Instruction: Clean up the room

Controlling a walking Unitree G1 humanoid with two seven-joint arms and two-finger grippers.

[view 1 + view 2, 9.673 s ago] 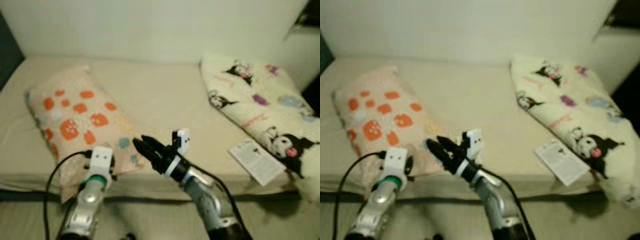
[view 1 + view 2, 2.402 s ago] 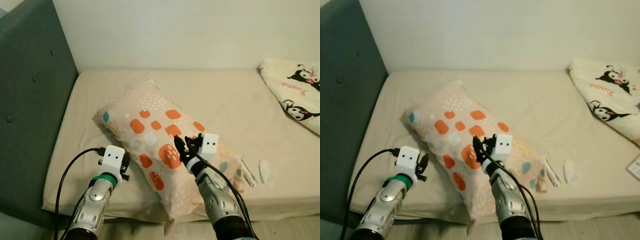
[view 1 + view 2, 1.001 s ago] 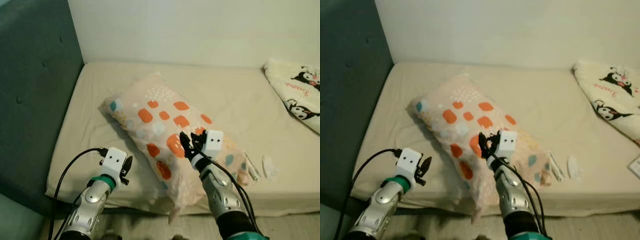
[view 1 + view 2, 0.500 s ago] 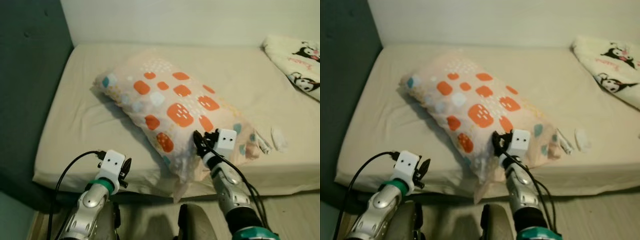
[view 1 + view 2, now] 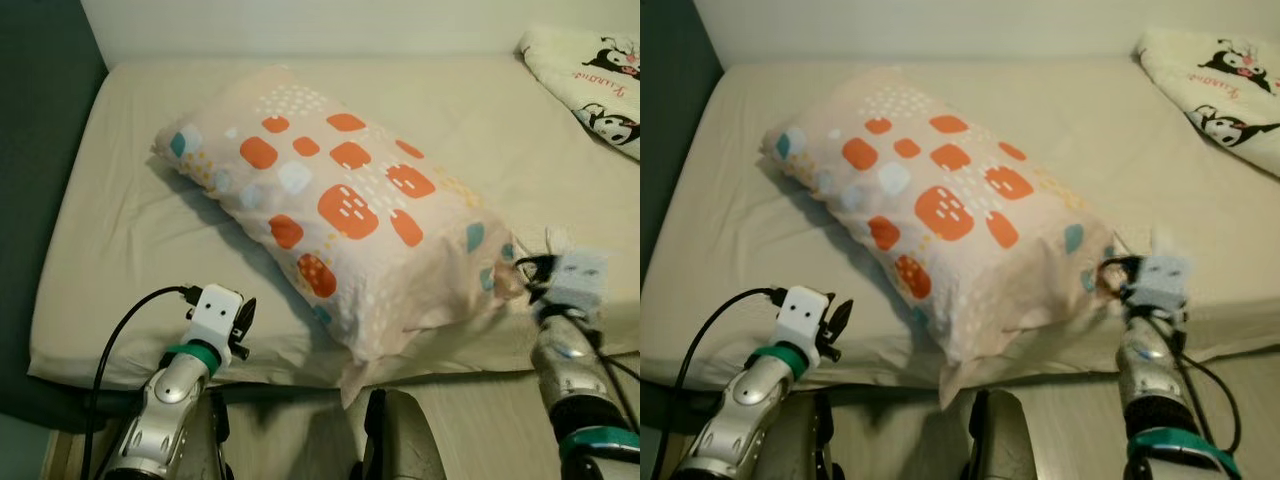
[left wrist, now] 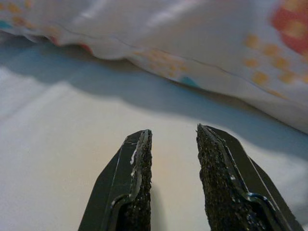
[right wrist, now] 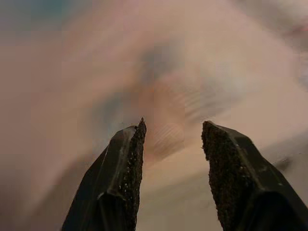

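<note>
A peach pillow (image 5: pixel 340 215) with orange and teal patches lies slantwise on the beige bed (image 5: pixel 130 230), one corner hanging over the front edge. My right gripper (image 5: pixel 522 268) is at the pillow's right end by the front edge; in the right wrist view its fingers (image 7: pixel 120 178) stand open with blurred pillow fabric just ahead. My left gripper (image 5: pixel 245 322) hovers over the sheet near the front edge, left of the pillow, open and empty (image 6: pixel 171 178), with the pillow's edge (image 6: pixel 192 57) ahead of it.
A white cartoon-print blanket (image 5: pixel 590 75) lies at the bed's far right. A dark teal headboard (image 5: pixel 40 110) stands at the left. My legs (image 5: pixel 400 440) show below the bed's front edge.
The camera has tilted down and shifted. My right gripper has moved right, from the pillow's front middle to its right end. The left arm has also moved and come down.
</note>
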